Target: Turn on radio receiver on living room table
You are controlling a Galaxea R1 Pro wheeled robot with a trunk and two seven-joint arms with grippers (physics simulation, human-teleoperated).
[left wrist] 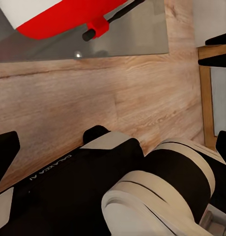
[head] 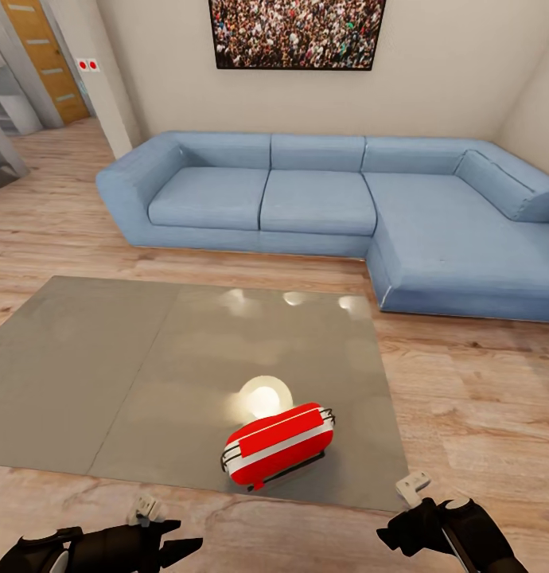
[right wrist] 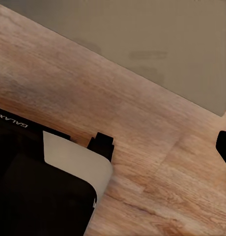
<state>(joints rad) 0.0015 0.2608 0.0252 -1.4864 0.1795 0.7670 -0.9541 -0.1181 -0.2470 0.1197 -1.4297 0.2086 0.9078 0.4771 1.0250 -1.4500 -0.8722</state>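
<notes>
The red radio receiver [head: 278, 442], with its white band and thin dark wire handle, lies tilted on the near right part of the glossy grey table [head: 131, 374]. Its dial is not visible from here. My left gripper [head: 181, 539] hangs low in front of the table's near edge, left of the radio, fingers apart and empty. My right gripper [head: 391, 535] hovers over the floor near the table's front right corner, also open. The left wrist view catches the radio's red underside [left wrist: 59, 19] at the table edge [left wrist: 137, 42]. The right wrist view has the table [right wrist: 157, 39] beyond wood floor.
A big blue corner sofa [head: 322, 199] runs behind and to the right of the table, under a framed crowd photo [head: 298, 32]. Light wood floor [head: 481, 398] surrounds the table. A wooden door [head: 44, 56] stands far left. My own dark body [left wrist: 93, 191] sits close below the arms.
</notes>
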